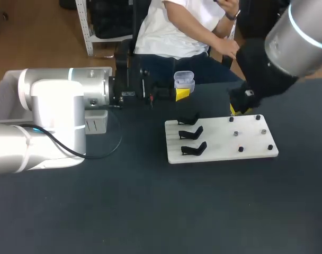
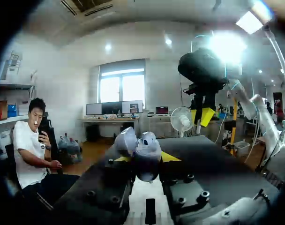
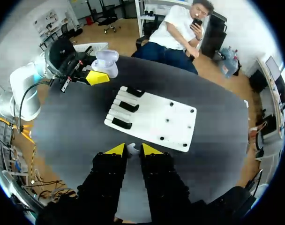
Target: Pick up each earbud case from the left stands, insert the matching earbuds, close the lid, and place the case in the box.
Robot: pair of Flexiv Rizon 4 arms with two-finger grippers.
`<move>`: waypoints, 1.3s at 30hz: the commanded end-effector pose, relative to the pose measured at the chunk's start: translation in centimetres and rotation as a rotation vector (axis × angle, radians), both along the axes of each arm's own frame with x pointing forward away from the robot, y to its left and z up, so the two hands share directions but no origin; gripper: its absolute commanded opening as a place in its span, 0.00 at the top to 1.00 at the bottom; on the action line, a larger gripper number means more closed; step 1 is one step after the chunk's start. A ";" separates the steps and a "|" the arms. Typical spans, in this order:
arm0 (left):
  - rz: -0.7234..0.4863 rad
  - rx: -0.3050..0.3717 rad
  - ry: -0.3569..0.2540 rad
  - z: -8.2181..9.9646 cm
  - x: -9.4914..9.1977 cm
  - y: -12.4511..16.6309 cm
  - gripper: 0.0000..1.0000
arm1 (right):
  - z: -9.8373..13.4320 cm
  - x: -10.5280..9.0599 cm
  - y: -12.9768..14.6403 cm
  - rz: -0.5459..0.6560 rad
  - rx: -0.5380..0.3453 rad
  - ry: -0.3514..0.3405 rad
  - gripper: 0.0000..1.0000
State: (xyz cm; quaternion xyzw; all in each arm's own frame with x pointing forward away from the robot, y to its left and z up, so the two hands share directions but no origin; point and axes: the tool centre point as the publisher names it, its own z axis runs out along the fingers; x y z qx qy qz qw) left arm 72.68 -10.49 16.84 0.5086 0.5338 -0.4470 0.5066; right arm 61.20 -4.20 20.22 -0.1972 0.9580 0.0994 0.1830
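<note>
Left pincer (image 1: pixel 182 94) holds open case (image 1: pixel 184 79); right pincer (image 3: pixel 129 150) pinches earbud (image 3: pixel 131 148).

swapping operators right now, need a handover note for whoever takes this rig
Left gripper: shut on the pale plastic earbud case, lid open, near the table's far edge.
Right gripper: shut on a small white earbud, beside the flat white board.
Done: case lifted; all three black stands are bare.
Left: seat earbuds, close lid, put case in the white box.
</note>
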 end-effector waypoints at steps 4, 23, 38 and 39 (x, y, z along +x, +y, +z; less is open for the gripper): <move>0.008 -0.006 -0.006 -0.1 -0.2 0.0 1.00 | 1.8 1.5 2.3 0.086 -0.066 0.073 1.00; 0.008 -0.006 -0.006 -0.1 -0.2 0.0 1.00 | 3.5 6.5 7.6 0.218 -0.086 -0.022 1.00; 0.008 -0.006 -0.006 -0.1 -0.2 0.0 1.00 | 3.7 9.1 10.0 0.249 -0.058 -0.097 1.00; 0.008 -0.006 -0.006 -0.1 -0.2 0.0 1.00 | 3.6 9.2 10.1 0.251 -0.064 -0.103 1.00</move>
